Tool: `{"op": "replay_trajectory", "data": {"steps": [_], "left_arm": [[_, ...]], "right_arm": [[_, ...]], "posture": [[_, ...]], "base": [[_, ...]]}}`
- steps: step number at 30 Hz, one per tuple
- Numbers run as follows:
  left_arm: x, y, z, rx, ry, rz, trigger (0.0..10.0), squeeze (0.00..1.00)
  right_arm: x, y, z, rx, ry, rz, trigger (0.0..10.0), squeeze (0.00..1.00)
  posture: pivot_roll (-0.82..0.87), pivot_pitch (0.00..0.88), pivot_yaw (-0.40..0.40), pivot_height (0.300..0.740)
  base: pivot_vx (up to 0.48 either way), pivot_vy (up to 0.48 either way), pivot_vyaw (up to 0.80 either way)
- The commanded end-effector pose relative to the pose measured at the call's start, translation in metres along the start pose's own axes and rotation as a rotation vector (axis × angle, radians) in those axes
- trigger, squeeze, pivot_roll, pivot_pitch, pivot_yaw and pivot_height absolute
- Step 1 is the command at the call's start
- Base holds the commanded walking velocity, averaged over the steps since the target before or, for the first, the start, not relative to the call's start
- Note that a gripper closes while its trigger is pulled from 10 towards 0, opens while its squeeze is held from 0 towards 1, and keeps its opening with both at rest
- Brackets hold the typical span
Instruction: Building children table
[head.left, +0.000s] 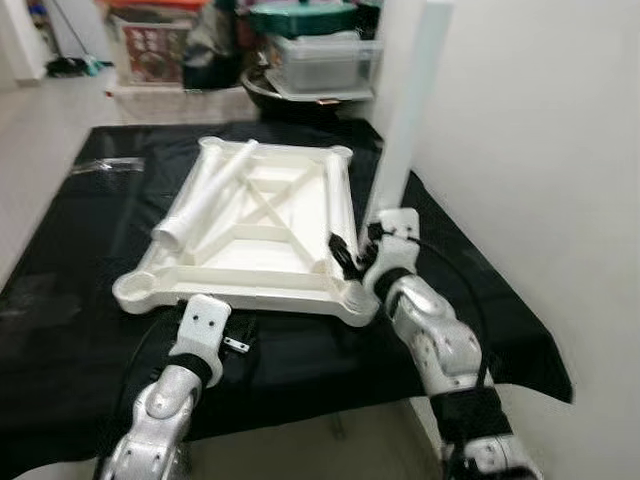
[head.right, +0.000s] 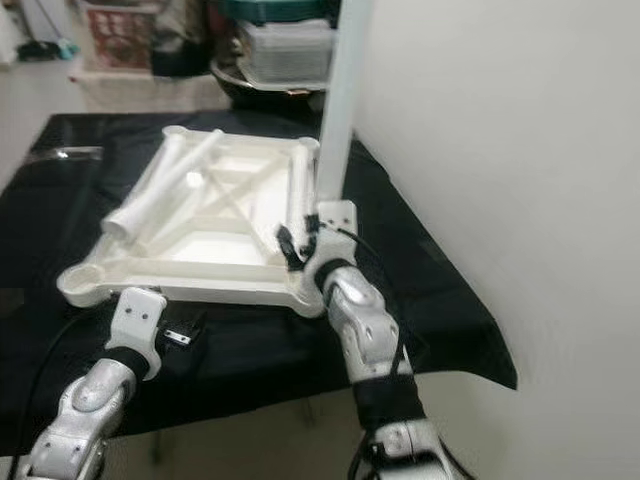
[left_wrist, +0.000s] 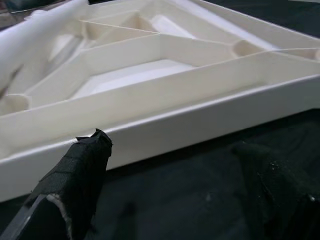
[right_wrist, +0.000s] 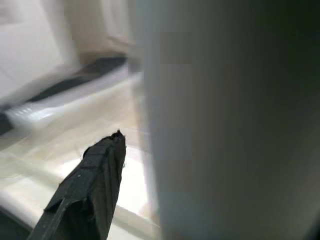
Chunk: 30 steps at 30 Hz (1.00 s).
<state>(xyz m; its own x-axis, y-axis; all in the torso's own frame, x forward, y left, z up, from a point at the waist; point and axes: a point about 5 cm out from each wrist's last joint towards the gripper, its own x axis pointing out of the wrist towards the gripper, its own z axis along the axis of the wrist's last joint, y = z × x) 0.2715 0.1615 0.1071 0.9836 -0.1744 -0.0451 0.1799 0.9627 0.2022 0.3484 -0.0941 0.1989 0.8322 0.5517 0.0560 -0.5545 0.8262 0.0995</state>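
Note:
A white children's table top (head.left: 250, 235) lies upside down on a black cloth (head.left: 80, 300), ribs and corner sockets facing up. One white tube leg (head.left: 205, 195) lies loose across its left part. My right gripper (head.left: 362, 250) is at the near-right corner, shut on a second white leg (head.left: 405, 120) that stands nearly upright, leaning slightly right. That leg (right_wrist: 225, 120) looms beside one black finger (right_wrist: 90, 190) in the right wrist view. My left gripper (left_wrist: 172, 142) is open, its fingers (left_wrist: 75, 185) resting low on the cloth just before the top's near edge (left_wrist: 165, 127).
A white wall (head.left: 540, 150) rises close on the right. Plastic storage boxes (head.left: 315, 55) and a dark basin stand behind the table. The cloth-covered table's front edge (head.left: 300, 415) is right under my arms.

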Motion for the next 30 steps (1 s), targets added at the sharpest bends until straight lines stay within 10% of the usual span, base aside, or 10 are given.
{"op": "replay_trajectory", "data": {"steps": [1, 7, 8, 9, 10, 14, 23, 27, 28, 30], "left_arm": [[0.0, 0.002, -0.004, 0.004, 0.014, 0.004, 10.0, 0.0], [0.003, 0.0, -0.001, 0.004, 0.002, 0.006, 10.0, 0.0], [0.003, 0.0, -0.001, 0.004, 0.001, 0.006, 10.0, 0.0], [0.003, 0.0, -0.001, 0.004, 0.001, 0.006, 10.0, 0.0], [0.001, 0.0, -0.001, 0.004, 0.002, 0.01, 10.0, 0.0], [0.0, 0.001, -0.002, 0.003, 0.004, 0.014, 10.0, 0.0], [-0.004, 0.003, -0.005, 0.015, 0.022, 0.001, 10.0, 0.0], [-0.003, 0.004, -0.004, 0.015, 0.018, -0.001, 10.0, 0.0], [-0.003, 0.004, -0.004, 0.014, 0.019, -0.003, 10.0, 0.0], [-0.003, 0.002, -0.005, 0.014, 0.021, -0.009, 10.0, 0.0]], "right_arm": [[-0.002, 0.013, 0.008, -0.038, -0.043, 0.313, 10.0, 0.0], [-0.014, 0.013, -0.004, -0.084, 0.05, 0.619, 10.0, 0.0], [-0.015, 0.016, -0.007, -0.069, 0.057, 0.647, 5.2, 0.0], [-0.015, 0.016, -0.007, -0.069, 0.057, 0.647, 5.2, 0.0], [-0.014, 0.021, -0.013, -0.041, 0.056, 0.654, 0.0, 0.0], [-0.009, 0.022, -0.017, -0.015, 0.042, 0.584, 0.0, 0.0], [-0.009, -0.044, -0.05, -0.036, 0.184, -0.49, 0.0, 0.0], [-0.02, -0.034, -0.049, -0.081, 0.17, -0.553, 0.0, 0.0], [-0.017, -0.017, -0.045, -0.092, 0.148, -0.471, 10.0, 0.0], [-0.013, 0.0, -0.04, -0.062, 0.107, -0.369, 10.0, 0.0]], "posture": [[0.14, 0.0, -0.098, 0.74], [0.15, 0.0, -0.108, 0.74], [0.16, 0.0, -0.11, 0.74], [0.16, 0.0, -0.11, 0.74], [0.16, 0.0, -0.113, 0.74], [0.17, 0.0, -0.113, 0.74], [0.15, 0.0, -0.089, 0.74], [0.15, 0.0, -0.08, 0.74], [0.13, 0.0, -0.071, 0.74], [0.13, 0.0, -0.068, 0.74]], "base": [[0.0, 0.0, 0.0], [0.0, 0.0, 0.0], [0.0, 0.0, 0.0], [0.0, 0.0, 0.0], [0.0, 0.0, 0.0], [0.0, 0.0, 0.0], [0.0, 0.0, 0.0], [0.0, 0.0, 0.0], [0.0, 0.0, 0.0], [0.0, 0.0, 0.0]]}}
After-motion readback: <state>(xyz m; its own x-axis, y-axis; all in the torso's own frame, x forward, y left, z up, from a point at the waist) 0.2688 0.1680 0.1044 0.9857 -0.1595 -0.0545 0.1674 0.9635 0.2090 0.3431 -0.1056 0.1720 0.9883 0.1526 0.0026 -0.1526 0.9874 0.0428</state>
